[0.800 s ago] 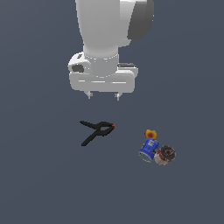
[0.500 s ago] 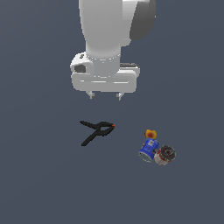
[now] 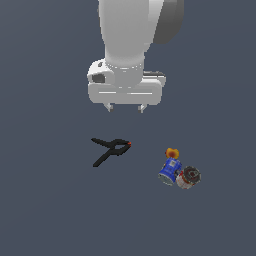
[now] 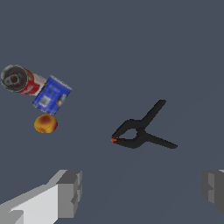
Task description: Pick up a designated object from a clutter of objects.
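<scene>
The arm is at the approach step: the gripper (image 3: pixel 125 107) hangs high above the counter (image 3: pixel 45 210) with its fingers (image 4: pixel 69 192) spread wide and nothing between them. It sits roughly over the black spring clamp (image 3: pixel 111 149), which is not the thing wanted.

The designated object, the red-and-white can (image 3: pixel 188 177), stands upright with one metal end facing up. It is well off toward the exterior view's right of the gripper and nearer that camera. It touches, or very nearly touches, the blue can (image 3: pixel 170 169), and a small orange-yellow item (image 3: pixel 172 152) sits just beside the blue can's far end.

The next move appears to call for a sideways travel to bring the gripper above the red-and-white can, then a turn of the wrist so the fingers straddle its curved sides before descending.

No counter edge or corner shows in either view, so the surface offers open room all round the cluster. The tight spot is the side where the two cans meet; a finger would likely have little space there, while the can's outer side looks free.
</scene>
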Tool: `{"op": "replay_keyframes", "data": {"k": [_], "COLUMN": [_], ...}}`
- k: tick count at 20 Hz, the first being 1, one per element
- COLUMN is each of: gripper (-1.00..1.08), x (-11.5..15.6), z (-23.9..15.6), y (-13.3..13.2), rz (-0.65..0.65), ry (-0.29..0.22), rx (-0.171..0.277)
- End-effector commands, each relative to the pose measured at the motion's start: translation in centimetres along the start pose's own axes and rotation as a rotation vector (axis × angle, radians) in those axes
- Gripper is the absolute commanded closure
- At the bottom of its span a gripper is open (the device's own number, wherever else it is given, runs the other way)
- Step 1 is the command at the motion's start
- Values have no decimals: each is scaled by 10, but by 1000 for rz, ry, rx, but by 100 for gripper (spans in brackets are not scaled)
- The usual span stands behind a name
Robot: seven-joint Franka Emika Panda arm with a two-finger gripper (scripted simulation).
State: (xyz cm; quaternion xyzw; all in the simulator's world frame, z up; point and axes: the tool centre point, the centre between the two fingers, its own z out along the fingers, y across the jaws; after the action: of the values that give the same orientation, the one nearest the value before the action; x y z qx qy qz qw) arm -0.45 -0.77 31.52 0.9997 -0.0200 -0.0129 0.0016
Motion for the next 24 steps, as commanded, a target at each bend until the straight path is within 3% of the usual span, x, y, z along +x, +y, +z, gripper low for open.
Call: {"op": "replay_keyframes", "data": {"k": [1, 12, 24], "gripper": [-92, -92, -92], "x": [3, 41, 102], "z": [1, 24, 91], "y": [-2, -43, -144], "rz": [-4, -68, -198], "ry": [0, 5, 16], "rx": [-1, -14, -20]}}
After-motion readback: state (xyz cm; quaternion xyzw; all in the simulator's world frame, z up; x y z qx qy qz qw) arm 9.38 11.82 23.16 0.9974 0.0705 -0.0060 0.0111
